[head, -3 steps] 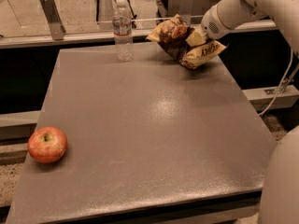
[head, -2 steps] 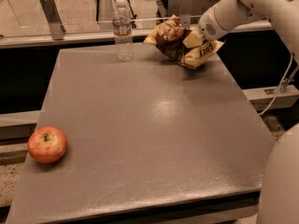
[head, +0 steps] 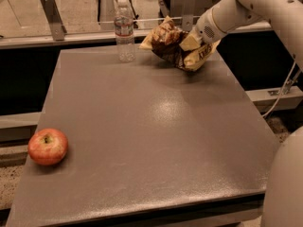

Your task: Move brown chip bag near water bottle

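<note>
An apple [head: 47,146] is seen at the near left edge of the desk [head: 156,141], well apart from the work. At the far edge, the slim upright water bottle [head: 125,30] could be tipped or pushed off the back if the brown chip bag [head: 176,48], near it on the right, is swept too far left. The bag is in the partly open tool [head: 191,44] at its right side; open room is left only toward the near side.
</note>
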Controlling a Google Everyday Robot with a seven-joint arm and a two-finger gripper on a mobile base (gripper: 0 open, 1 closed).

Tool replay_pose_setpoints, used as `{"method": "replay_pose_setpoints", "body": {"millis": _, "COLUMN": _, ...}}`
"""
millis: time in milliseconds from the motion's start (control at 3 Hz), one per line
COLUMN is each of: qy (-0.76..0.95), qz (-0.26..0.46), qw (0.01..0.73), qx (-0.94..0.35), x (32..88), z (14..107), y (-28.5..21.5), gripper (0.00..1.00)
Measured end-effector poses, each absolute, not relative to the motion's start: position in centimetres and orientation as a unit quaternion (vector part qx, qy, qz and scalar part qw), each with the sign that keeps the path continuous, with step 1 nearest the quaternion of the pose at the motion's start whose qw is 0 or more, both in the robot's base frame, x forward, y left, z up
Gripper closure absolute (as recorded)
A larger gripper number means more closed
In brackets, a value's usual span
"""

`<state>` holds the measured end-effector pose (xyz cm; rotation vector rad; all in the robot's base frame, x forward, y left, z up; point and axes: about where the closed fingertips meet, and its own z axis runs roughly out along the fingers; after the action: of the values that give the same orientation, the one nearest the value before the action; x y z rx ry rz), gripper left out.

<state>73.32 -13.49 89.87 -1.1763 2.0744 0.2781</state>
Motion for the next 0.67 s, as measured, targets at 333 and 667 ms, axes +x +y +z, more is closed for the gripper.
{"method": "replay_pose_setpoints", "body": {"millis": 333, "qy": 0.800, "qz": 0.115, "qw": 0.360, "qx": -0.466, "x": 72.87, "z": 89.85, "y": -12.89, "gripper": 0.53}}
{"method": "replay_pose_setpoints", "body": {"millis": 667, "qy": 0.797, "qz": 0.120, "qw": 0.358, "qx": -0.471, "x": 72.27, "z": 89.92, "y": -12.54, "gripper": 0.29}}
